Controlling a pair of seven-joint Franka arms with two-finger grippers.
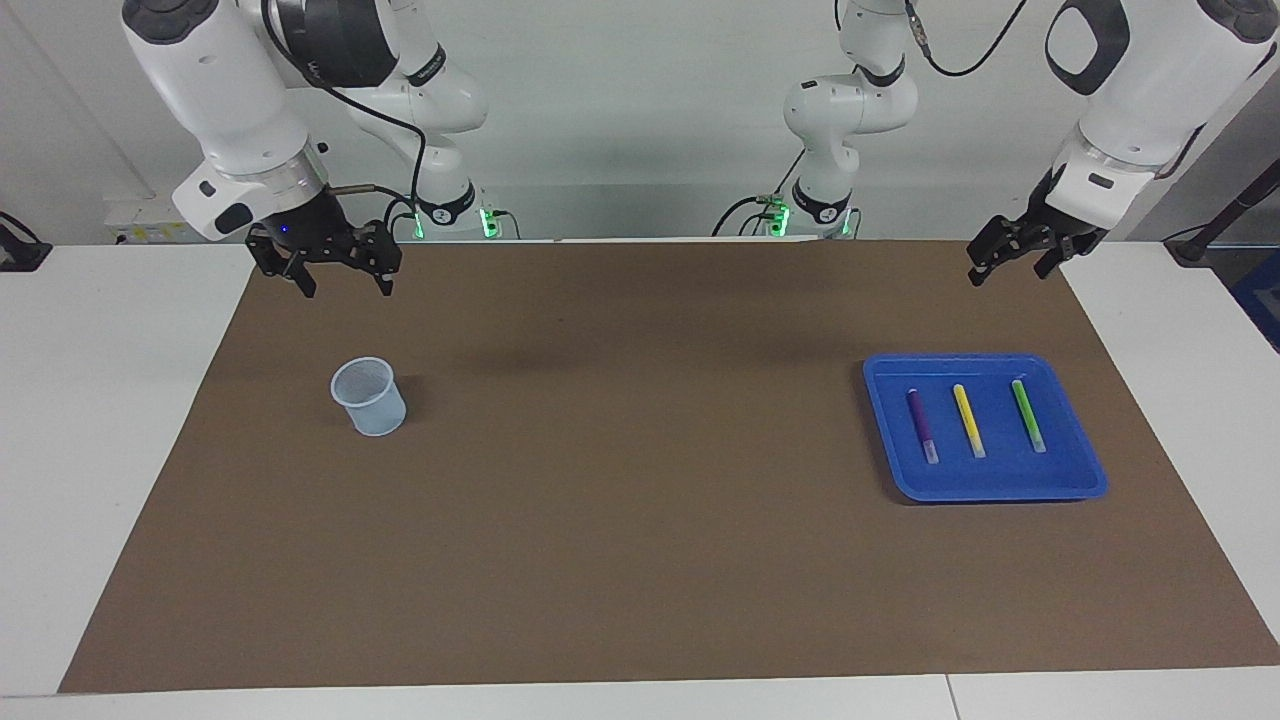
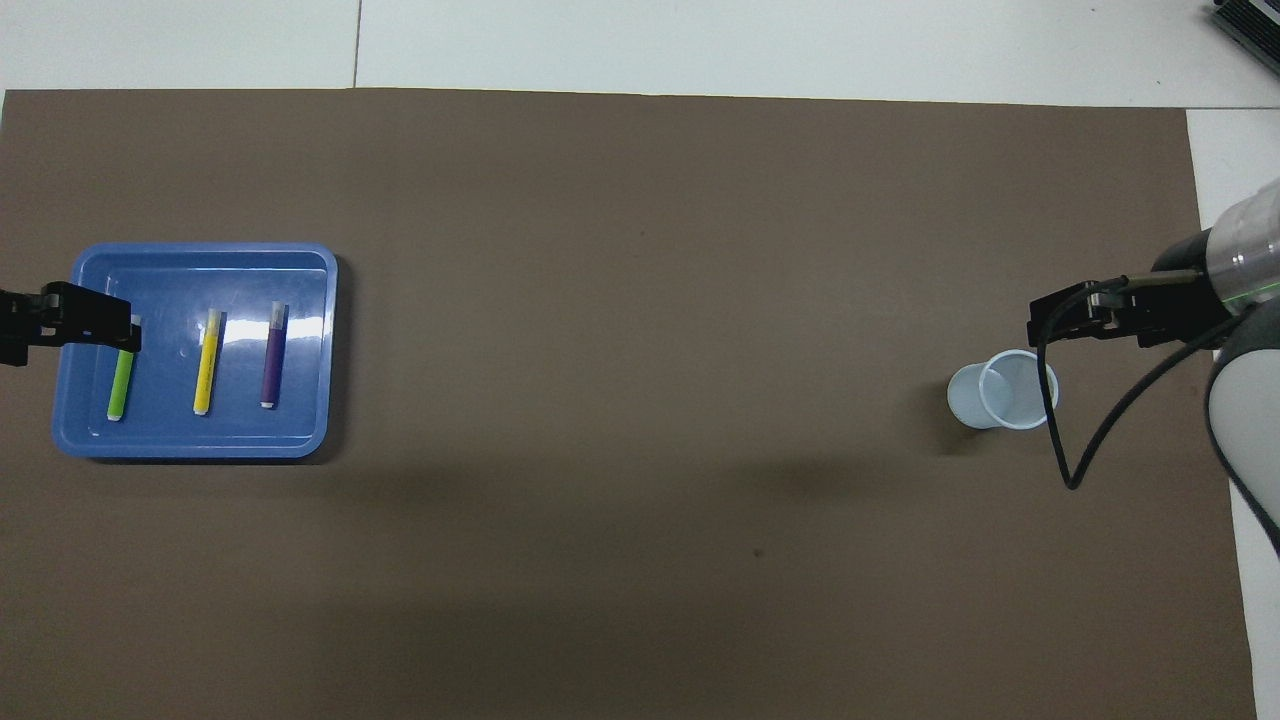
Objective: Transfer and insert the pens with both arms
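So the three pens are all lying flat in the blue tray (image 1: 1085,470), side by side but apart: purple pen (image 1: 921,425), yellow pen (image 1: 968,420), green pen (image 1: 1027,415). The purple one sits closest to the middle of the surface, the green one closest to the left arm's end. Pale caps point away from the robots. Nothing's been picked up yet, so the task looks like it's right at the start.

The left claw (image 1: 1010,262) is up in the air over the brown mat (image 1: 640,560), near the tray's robot-side edge and toward the green pen's end, fingers spread and empty. The right claw (image 1: 340,278) waits over the mat near the pale cup (image 1: 369,397), also spread wide, holding nothing. The cup stands upright toward the right arm's end, well apart from the tray.

My take on doing this step well: bring the left claw straight over one pen, green being the closest, and line the fingers up across the barrel, not along it. Come down around the middle of the pen so it doesn't tip when lifted. Watch the tray rim, and keep clear of the yellow neighbour so it doesn't get nudged. Pens are slim and round, so they'll likely roll if one finger touches first; close evenly. Grab a bit off-centre if the other claw needs room to take it at the handover.
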